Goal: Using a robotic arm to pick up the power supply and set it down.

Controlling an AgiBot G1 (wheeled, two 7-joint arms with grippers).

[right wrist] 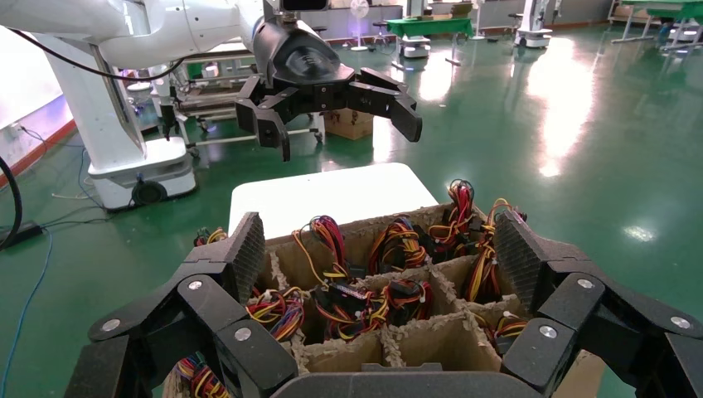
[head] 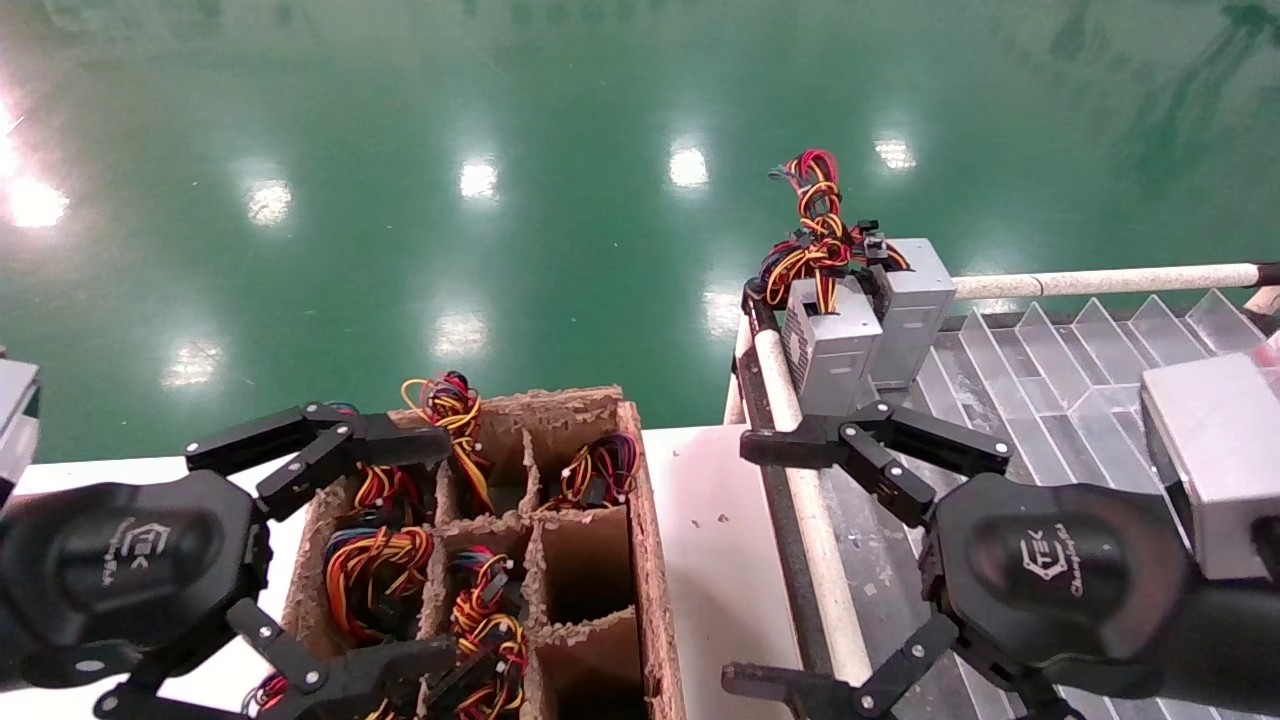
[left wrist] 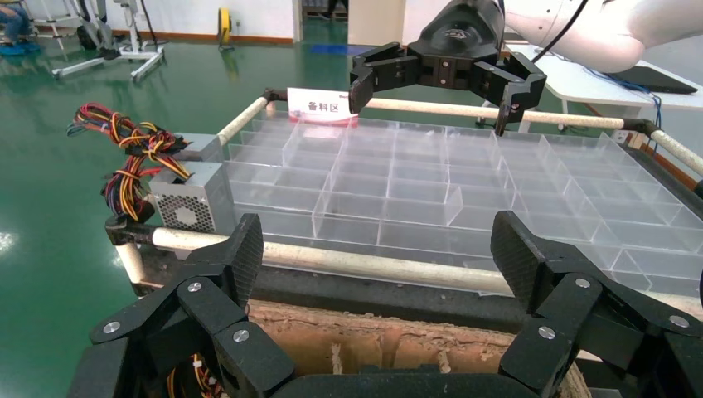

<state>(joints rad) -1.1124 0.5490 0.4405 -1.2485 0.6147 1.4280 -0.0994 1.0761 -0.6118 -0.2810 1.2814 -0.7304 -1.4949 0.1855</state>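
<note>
Head view: power supply (head: 830, 345) beyond right tool (head: 775, 560) (apart)

**Carton, tray and floor around the fingers**

A cardboard carton (head: 655, 560) with divider cells sits below the left gripper (head: 430, 555), between its spread fingers (head: 400, 445) in the head view. Wire bundles (head: 375, 565) in red, yellow and black fill several cells. A white table (head: 710, 520) shows between the two sets of fingertips. A white pipe (head: 815, 540) runs under the right gripper (head: 745, 562), edging a clear tray (head: 1060, 370). Green floor (head: 500, 250) lies beyond.
</note>
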